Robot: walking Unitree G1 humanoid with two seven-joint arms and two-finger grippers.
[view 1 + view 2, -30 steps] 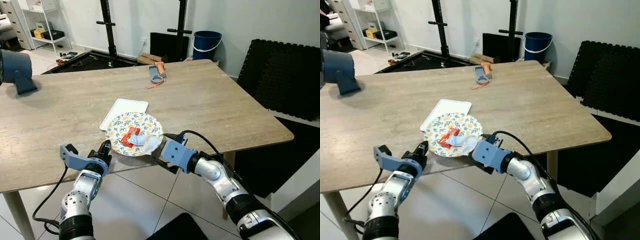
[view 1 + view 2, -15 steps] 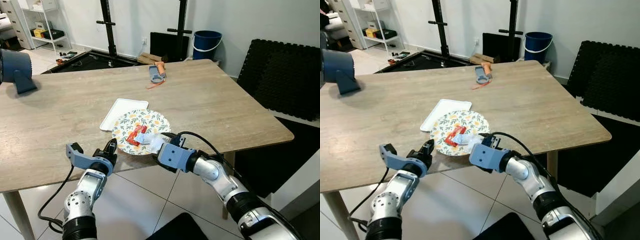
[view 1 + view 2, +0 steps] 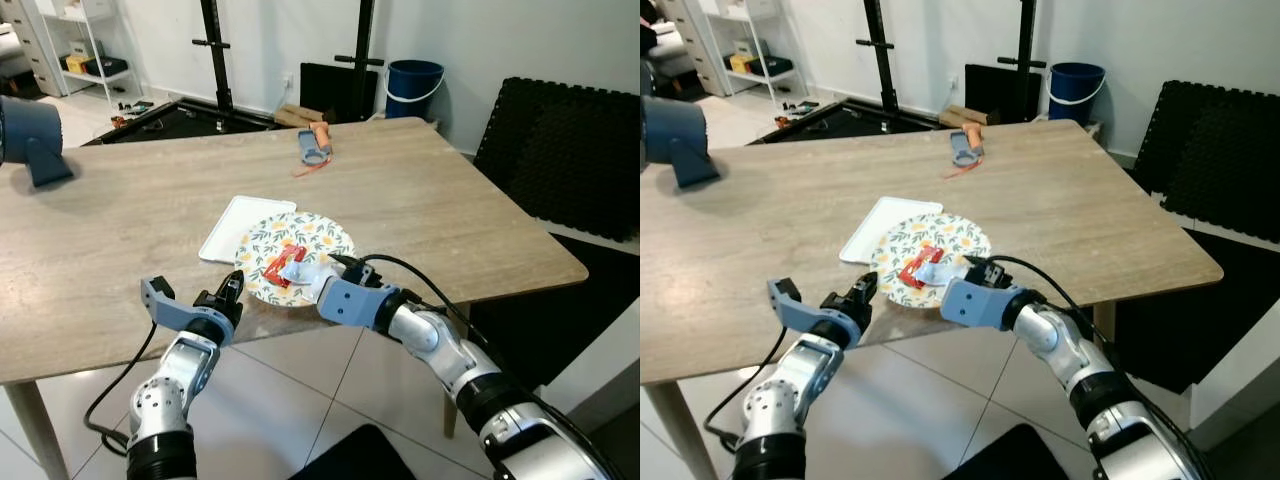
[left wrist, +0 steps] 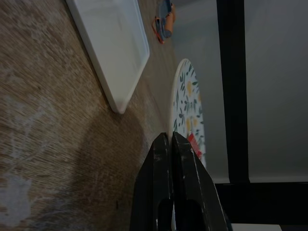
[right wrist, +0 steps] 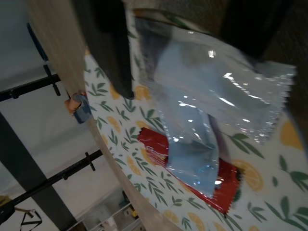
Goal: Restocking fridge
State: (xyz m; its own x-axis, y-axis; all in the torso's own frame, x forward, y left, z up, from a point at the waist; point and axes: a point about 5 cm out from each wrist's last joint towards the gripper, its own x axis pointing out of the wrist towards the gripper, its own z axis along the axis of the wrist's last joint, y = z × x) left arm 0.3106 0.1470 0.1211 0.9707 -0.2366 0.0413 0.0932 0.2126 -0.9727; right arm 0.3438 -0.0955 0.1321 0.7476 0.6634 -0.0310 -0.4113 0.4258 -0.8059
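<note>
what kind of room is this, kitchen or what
Probably not a kitchen: it looks like a home workroom or gym corner. The wooden table stands on a tiled floor, with black stand posts and stacked black foam mats behind it, a blue bucket by the wall, and storage shelves at the back.

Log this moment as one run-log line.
left gripper: shut at plate edge | right gripper: open over blue packet | plate: held above table

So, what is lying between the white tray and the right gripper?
The floral plate, carrying a red packet and a pale blue packet, lies between the white tray and the right gripper, in the left eye view.
</note>
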